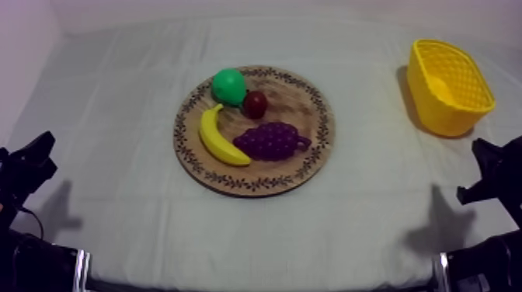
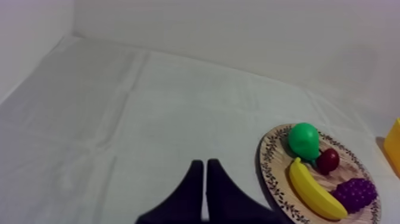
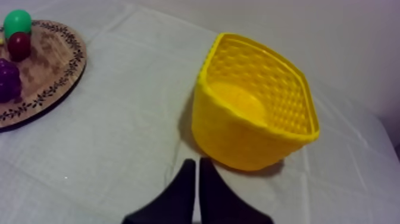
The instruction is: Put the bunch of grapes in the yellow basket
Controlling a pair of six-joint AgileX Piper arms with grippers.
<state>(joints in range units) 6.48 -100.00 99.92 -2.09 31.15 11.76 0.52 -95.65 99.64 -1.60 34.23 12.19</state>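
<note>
Purple grapes (image 1: 268, 141) on board (image 1: 307, 105) (beside banana (image 1: 217, 140)); yellow basket (image 1: 431, 109) well apart; both jaws closed, empty.

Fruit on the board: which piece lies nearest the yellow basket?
The purple bunch of grapes; the banana, pear and small red fruit all lie farther away.

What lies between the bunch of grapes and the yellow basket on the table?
In the top view, only the rim of the wooden board and bare cloth lie between the bunch of grapes and the yellow basket.
</note>
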